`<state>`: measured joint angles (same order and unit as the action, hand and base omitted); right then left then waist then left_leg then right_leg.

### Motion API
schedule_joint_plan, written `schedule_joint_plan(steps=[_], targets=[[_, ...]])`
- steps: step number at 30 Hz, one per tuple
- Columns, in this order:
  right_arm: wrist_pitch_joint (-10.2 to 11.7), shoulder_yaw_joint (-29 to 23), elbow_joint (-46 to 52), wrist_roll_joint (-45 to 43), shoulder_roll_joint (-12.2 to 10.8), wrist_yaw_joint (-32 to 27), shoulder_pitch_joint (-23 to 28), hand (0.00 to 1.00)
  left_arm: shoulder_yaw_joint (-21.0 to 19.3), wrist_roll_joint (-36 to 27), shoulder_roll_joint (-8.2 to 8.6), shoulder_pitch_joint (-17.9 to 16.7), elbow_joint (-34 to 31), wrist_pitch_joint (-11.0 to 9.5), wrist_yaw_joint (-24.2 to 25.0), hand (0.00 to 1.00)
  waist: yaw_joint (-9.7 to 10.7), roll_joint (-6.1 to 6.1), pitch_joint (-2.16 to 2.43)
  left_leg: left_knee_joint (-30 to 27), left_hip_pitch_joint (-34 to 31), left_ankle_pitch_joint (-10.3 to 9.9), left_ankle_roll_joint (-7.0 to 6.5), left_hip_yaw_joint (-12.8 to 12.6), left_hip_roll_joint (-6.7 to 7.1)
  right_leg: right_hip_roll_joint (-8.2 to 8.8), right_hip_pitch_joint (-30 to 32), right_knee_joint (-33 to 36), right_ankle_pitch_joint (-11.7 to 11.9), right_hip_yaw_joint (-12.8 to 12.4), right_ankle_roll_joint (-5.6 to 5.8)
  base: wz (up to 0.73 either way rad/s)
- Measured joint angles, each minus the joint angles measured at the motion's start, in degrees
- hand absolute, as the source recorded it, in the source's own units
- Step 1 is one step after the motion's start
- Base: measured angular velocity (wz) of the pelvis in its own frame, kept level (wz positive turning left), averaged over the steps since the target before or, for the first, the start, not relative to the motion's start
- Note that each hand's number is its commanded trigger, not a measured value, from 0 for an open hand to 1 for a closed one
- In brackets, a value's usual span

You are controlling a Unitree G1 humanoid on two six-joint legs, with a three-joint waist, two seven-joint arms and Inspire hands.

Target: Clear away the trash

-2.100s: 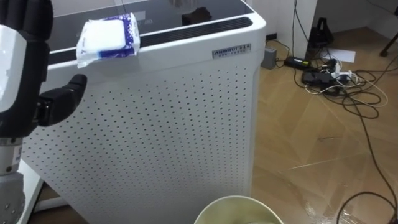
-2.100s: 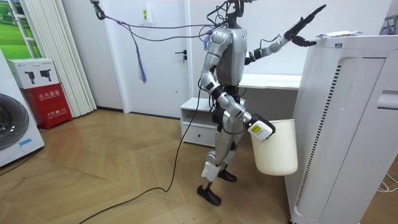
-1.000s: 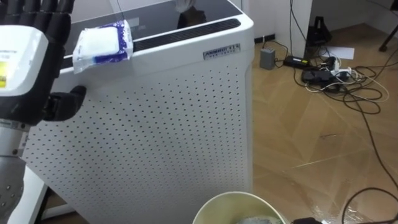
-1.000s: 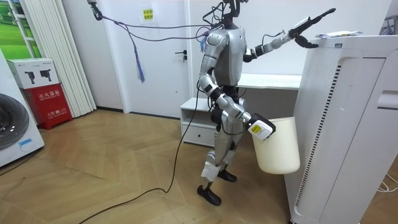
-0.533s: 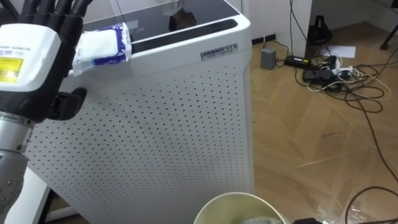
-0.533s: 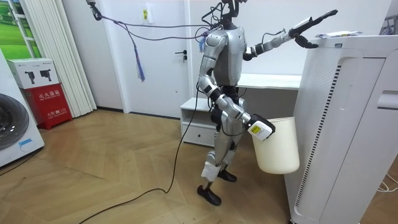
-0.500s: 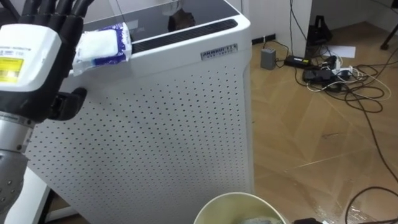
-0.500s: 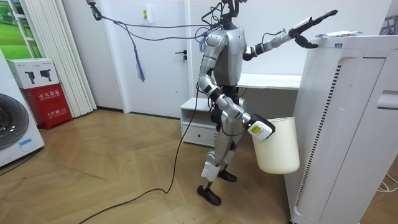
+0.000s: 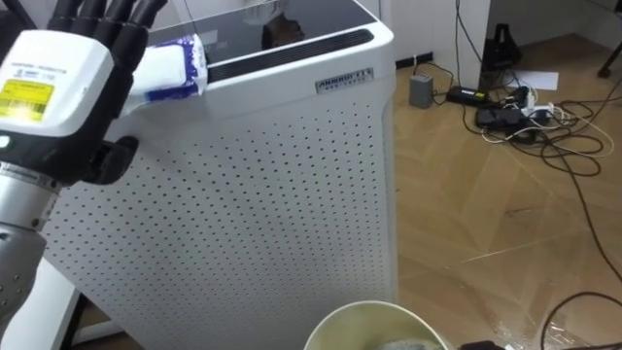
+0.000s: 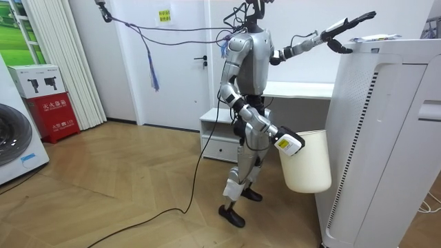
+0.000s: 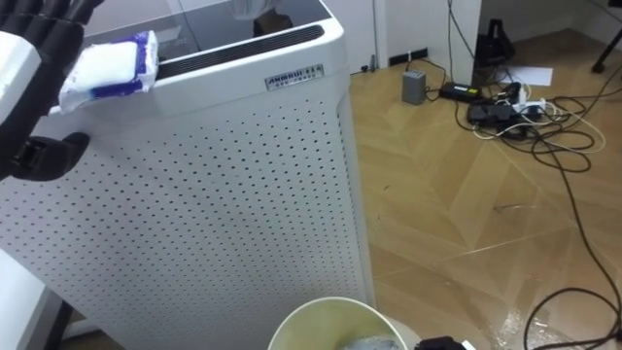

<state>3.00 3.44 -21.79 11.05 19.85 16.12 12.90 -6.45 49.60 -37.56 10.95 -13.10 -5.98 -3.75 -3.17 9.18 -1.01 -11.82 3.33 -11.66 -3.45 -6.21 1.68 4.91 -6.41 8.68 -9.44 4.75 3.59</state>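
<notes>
A white and blue packet (image 9: 175, 66) lies on top of a tall white perforated appliance (image 9: 262, 185), near its left edge; it also shows as the packet (image 11: 109, 66). My left hand (image 9: 56, 89) is raised beside it, open, with straight fingers (image 9: 117, 12) reaching over the packet's left end. In the room view the left hand (image 10: 350, 22) stretches out over the appliance top. My right hand (image 10: 286, 143) holds a cream bin (image 10: 306, 164) by its rim, off the floor against the appliance's side. The bin's rim (image 9: 374, 313) shows at the bottom edge.
I stand on wood floor close to the appliance (image 10: 386, 138). Loose cables and a power strip (image 9: 515, 117) lie on the floor at the right. A low white cabinet (image 10: 220, 134) stands behind me, and a washing machine (image 10: 17, 141) at the room view's left.
My left hand has sunk a little and moved forward from beside the appliance's front until its fingers lie over the packet's left end. The packet and the bin stay put.
</notes>
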Motion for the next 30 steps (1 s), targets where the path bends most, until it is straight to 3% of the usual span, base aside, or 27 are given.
schedule_joint_plan(steps=[12, 20, 30], targets=[[-0.06, -0.03, -0.05, -0.01, 0.71, 0.45, 0.0, 1.0, 0.14, -0.02, 0.0, 1.18, -0.41, 0.8, 5.12, 0.0, 0.01, 1.23, 0.07, 0.1, -0.1, 0.07, 0.0, 0.0, 0.0, 0.01, 0.19, 0.01, 0.0, 0.02, 0.0, 0.0], [-0.22, 1.5, 0.01, -0.01, 0.84, 1.43, -0.02, 1.0, 5.15, -0.57, 0.0, 1.17, -1.49, 1.17, 12.87, 0.0, 1.56, 1.02, -0.05, 0.26, -0.56, 0.12, 0.0, -0.37, -0.02, 0.03, 0.95, 0.06, 0.0, -0.34, 0.0, -0.02], [-1.44, 2.06, -0.03, -0.03, 1.0, 1.44, -0.02, 1.0, 5.2, -1.96, -0.01, 2.77, -1.15, 2.49, 19.05, 0.0, 1.81, 0.96, 0.11, 0.22, -0.34, 0.13, -0.01, -1.52, -0.11, -0.02, 1.52, 0.75, 0.0, -1.67, 0.0, -0.06]])
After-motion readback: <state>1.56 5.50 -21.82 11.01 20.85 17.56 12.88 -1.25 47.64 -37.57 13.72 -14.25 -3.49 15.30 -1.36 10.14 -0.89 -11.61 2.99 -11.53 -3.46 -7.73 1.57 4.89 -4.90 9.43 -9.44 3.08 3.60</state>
